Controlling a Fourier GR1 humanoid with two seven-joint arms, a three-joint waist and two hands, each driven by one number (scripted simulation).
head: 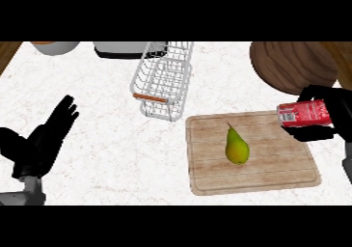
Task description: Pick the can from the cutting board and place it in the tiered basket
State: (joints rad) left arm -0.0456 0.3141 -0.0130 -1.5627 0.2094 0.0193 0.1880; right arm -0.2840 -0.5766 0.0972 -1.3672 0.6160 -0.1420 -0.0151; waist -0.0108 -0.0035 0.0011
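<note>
A red can (304,114) lies sideways in my right hand (329,116), whose fingers and thumb curl round it, at the right edge of the wooden cutting board (271,169). The can appears lifted slightly above the board's far right corner. The white wire tiered basket (163,79) stands to the upper left of the board, apart from the can. My left hand (39,140) rests open at the lower left, fingers up.
A green-yellow pear (236,146) lies on the middle of the cutting board. A round dark wooden board (292,65) sits at the far right. A round grey pot (125,49) or bowl and a boxy grey appliance stand along the far edge, to the left of and behind the basket.
</note>
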